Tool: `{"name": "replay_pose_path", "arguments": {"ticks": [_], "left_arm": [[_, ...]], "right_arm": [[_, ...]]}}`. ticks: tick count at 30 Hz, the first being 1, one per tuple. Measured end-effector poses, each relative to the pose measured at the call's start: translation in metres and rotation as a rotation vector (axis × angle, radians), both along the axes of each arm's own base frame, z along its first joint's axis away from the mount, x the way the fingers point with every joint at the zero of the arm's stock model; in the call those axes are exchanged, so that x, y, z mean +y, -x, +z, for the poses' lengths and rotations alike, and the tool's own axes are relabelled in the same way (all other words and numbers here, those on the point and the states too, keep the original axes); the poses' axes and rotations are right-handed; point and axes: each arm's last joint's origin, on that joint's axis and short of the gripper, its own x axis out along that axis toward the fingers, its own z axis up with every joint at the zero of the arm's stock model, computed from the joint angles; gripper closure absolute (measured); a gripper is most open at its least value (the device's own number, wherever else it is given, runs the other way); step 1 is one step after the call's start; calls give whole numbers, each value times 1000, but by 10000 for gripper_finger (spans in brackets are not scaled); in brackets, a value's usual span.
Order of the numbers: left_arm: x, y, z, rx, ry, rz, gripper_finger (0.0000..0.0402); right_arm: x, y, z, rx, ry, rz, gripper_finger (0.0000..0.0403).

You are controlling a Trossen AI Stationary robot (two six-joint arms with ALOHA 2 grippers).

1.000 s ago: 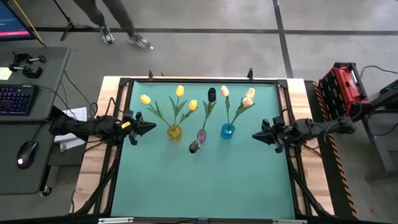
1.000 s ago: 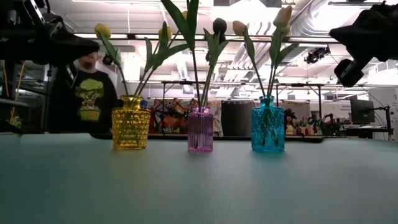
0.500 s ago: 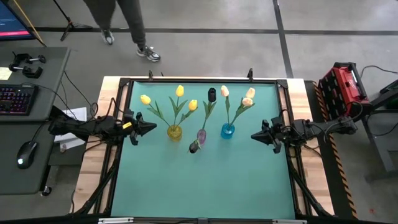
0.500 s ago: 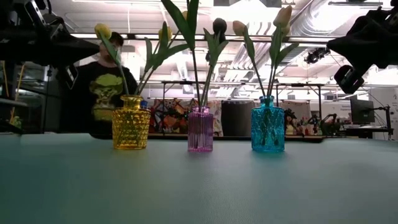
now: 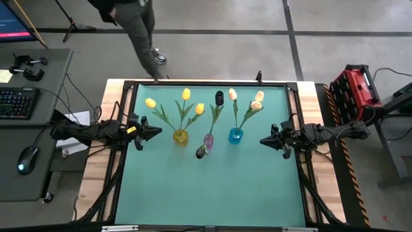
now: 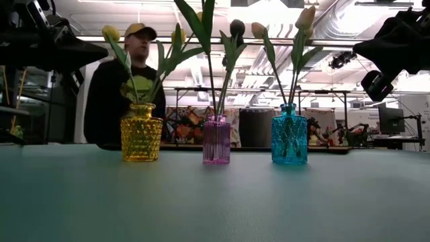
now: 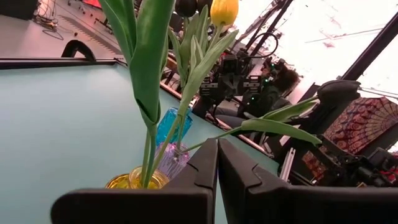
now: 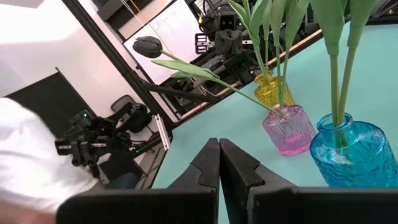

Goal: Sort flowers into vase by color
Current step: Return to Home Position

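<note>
Three small glass vases stand in a row near the table's far side. The yellow vase (image 5: 181, 136) holds three yellow tulips (image 5: 186, 94). The pink-purple vase (image 5: 208, 139) holds two dark tulips (image 5: 219, 97), and one of their heads (image 5: 201, 152) leans toward the near side. The blue vase (image 5: 235, 135) holds three peach-pink tulips (image 5: 259, 96). My left gripper (image 5: 158, 133) hovers shut to the left of the yellow vase and points at it. My right gripper (image 5: 262, 140) hovers shut to the right of the blue vase. Neither touches anything.
A person (image 6: 127, 81) stands just beyond the table's far-left corner (image 5: 138, 38). The teal mat (image 5: 212, 187) lies bare toward the near edge. A dark frame (image 5: 209, 83) runs round the table. A desk with a keyboard (image 5: 16, 103) stands to the left.
My right gripper has sunk slightly and then held still. The person behind the table has stepped closer to its far-left corner. The vases and the flowers have not moved.
</note>
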Motion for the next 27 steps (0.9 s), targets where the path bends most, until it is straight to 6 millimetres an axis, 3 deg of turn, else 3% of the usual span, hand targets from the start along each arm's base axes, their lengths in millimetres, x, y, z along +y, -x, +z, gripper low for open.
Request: {"name": "replay_pose_path", "arguments": {"ticks": [27], "left_arm": [[0,0,0,4,-27,-16,401]], "right_arm": [[0,0,0,0,0,0,402]]}}
